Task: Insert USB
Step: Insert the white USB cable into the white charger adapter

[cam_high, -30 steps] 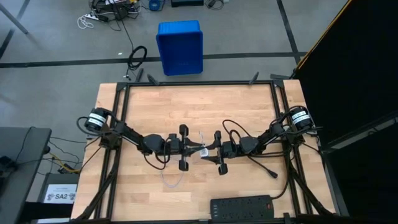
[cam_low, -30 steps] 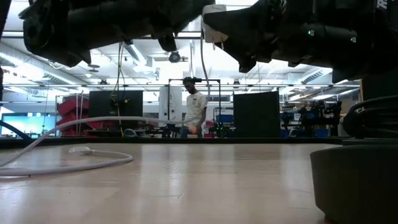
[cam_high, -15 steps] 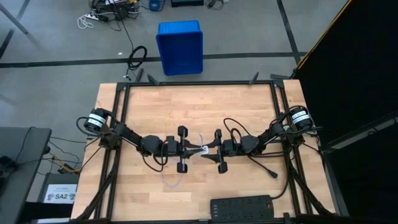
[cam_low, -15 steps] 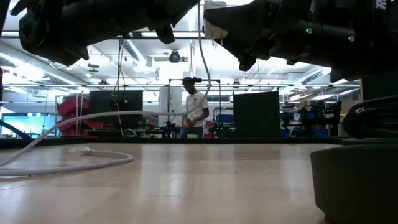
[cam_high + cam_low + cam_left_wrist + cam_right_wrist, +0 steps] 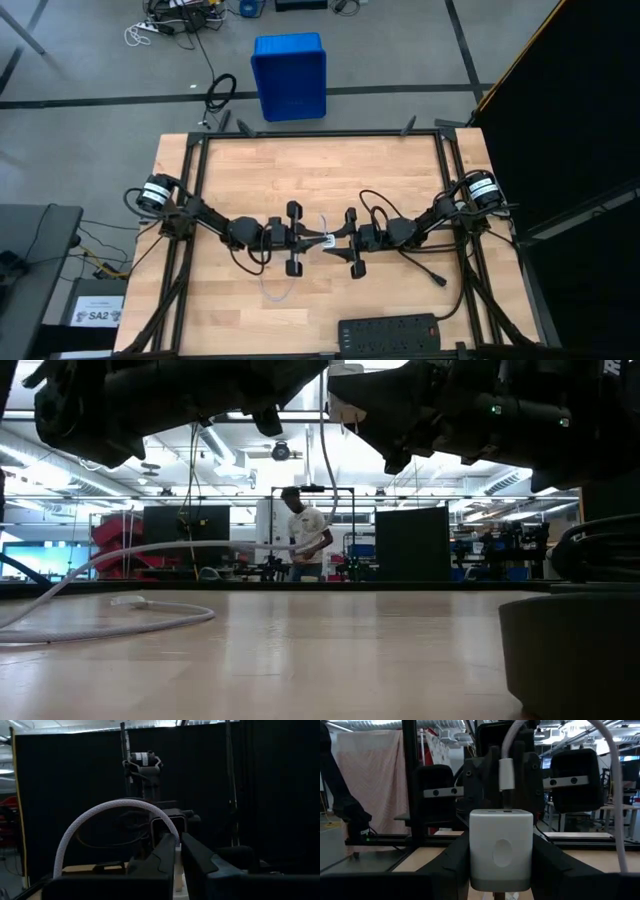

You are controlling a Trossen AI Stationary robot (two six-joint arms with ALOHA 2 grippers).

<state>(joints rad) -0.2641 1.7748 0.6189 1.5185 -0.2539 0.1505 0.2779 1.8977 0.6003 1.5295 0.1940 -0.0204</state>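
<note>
Grippers: two, meeting mid-table.
Left gripper [image 5: 178,851]: clamped on the USB [image 5: 506,774] plug, we see.
Right gripper [image 5: 501,870]: clamped on one white adapter [image 5: 501,849].
USB: plug at adapter's port (how deep, we can't tell).

Glossy adapter [image 5: 501,849] — wood-grain table [image 5: 300,170]
</note>
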